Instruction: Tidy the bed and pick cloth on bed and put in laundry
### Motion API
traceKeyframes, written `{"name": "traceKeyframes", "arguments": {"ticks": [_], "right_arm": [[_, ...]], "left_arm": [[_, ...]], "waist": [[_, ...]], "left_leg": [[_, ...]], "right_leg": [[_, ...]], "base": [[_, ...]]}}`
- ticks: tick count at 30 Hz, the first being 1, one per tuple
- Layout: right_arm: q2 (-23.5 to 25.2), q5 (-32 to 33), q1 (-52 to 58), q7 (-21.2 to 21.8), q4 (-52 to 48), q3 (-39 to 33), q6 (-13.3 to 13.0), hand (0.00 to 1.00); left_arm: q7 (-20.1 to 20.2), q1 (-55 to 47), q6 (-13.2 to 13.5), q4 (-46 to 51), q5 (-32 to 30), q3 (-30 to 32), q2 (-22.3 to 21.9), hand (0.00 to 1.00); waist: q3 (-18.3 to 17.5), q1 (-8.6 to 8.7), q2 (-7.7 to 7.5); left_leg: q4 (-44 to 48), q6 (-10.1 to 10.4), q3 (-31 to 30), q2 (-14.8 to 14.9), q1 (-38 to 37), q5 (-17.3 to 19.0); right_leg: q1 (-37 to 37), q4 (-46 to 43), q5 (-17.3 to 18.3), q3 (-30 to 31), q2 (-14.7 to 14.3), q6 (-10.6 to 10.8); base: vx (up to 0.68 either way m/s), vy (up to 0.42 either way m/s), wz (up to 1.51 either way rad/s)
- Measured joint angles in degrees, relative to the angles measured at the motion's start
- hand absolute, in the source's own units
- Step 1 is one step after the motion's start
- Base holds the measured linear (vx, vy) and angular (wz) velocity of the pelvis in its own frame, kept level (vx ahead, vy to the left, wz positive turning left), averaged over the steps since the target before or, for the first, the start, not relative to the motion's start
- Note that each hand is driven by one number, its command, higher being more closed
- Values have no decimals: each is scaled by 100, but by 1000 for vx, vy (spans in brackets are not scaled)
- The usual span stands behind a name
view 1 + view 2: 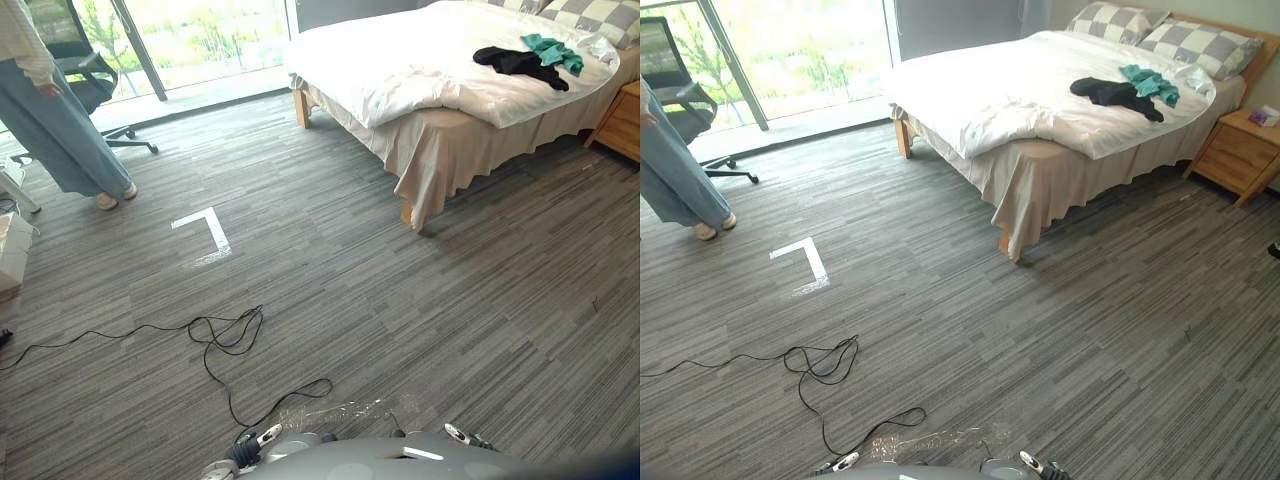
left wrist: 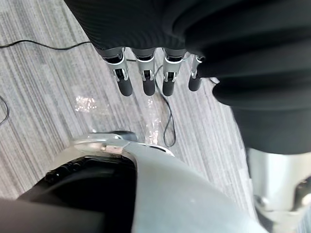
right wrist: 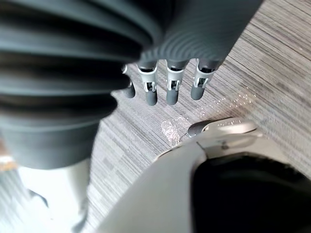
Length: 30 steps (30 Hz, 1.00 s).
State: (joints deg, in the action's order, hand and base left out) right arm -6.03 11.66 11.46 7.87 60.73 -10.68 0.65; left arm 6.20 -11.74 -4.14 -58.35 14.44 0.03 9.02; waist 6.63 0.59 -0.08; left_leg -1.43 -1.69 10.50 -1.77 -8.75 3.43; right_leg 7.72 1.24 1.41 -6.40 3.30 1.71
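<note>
A bed (image 1: 450,150) with a rumpled white duvet (image 1: 400,70) stands at the far right of the room. On the duvet near the pillows lie a black cloth (image 1: 520,64) and, right beside it, a teal cloth (image 1: 552,50). My left hand (image 2: 146,77) hangs over the grey floor with straight fingers and holds nothing. My right hand (image 3: 170,87) hangs the same way, open and empty. Both hands are far from the bed.
Two checkered pillows (image 1: 1120,20) sit at the bed's head, with a wooden nightstand (image 1: 1240,150) beside it. A person (image 1: 55,120) stands at the far left by a black office chair (image 1: 85,70). A white tape corner (image 1: 205,228) marks the floor.
</note>
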Motion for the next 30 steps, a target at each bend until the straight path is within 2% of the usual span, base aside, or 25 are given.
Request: {"name": "traceKeyframes", "arguments": {"ticks": [5, 8, 11, 18, 19, 23, 26, 28, 30], "right_arm": [[29, -1, 2, 23, 58, -83, 4, 0], [52, 1, -32, 47, 104, -129, -1, 0], [78, -11, -50, 47, 94, -129, -40, 0], [97, 17, -49, 48, 90, -194, -43, 0], [102, 73, -47, 50, 87, -208, -50, 0], [137, 243, -62, 39, -43, -210, -100, 0], [161, 399, -130, 28, -97, -201, -102, 0], [246, 520, -180, 10, -182, -200, -95, 0], [264, 653, -227, -29, -263, -202, -73, 0]], "left_arm": [[97, 64, 62, -140, -9, -1, 15, 0], [91, 96, 112, -144, -53, -1, 31, 0], [-51, 98, 228, -144, -58, -2, 39, 0], [-302, 126, 220, -143, -227, -36, 30, 0], [-302, 165, 220, -142, -225, -39, 30, 0], [-371, 270, 210, -142, -264, -150, 77, 0], [-420, 373, 209, -142, -263, -224, 147, 0], [-420, 384, 208, -142, -263, -227, 201, 0], [-420, 377, 204, -143, -274, -227, 225, 0]], "waist": [[-3, 0, -15], [31, 0, -27], [54, -7, -60], [79, -2, -80], [105, 2, -108], [277, 31, -138], [483, 76, -238], [554, 126, -289], [677, 141, -327]], "left_leg": [[-255, -35, 14, 7, -239, -65], [-259, 23, 11, 8, -290, -29], [-263, 77, 15, 18, -336, 5], [-267, 111, 80, 35, -329, 27], [-266, 115, 116, 41, -315, 30], [-236, 121, 155, 19, -210, 36], [-209, 97, 187, -57, -182, 41], [-29, -1, 291, -79, -97, 160], [91, -27, 470, -20, -152, 309]], "right_leg": [[194, 235, -47, -24, -53, -16], [268, 292, -32, -69, -55, 7], [304, 281, 16, -71, -59, 81], [251, 224, 48, -62, -62, 84], [153, 65, 124, -49, -59, 27], [-429, -942, 595, -15, 31, 30], [-736, -1548, 909, -13, 160, 73], [-1019, -2123, 1136, -52, 291, 353], [-1324, -2859, 1105, -157, 365, 460]], "base": [[109, -5, -3], [58, -20, 1], [11, -8, 0], [-23, -21, -3], [-55, -24, -10], [-56, -15, -4], [-26, -4, -1], [-24, -14, -16], [-20, -10, -45]]}}
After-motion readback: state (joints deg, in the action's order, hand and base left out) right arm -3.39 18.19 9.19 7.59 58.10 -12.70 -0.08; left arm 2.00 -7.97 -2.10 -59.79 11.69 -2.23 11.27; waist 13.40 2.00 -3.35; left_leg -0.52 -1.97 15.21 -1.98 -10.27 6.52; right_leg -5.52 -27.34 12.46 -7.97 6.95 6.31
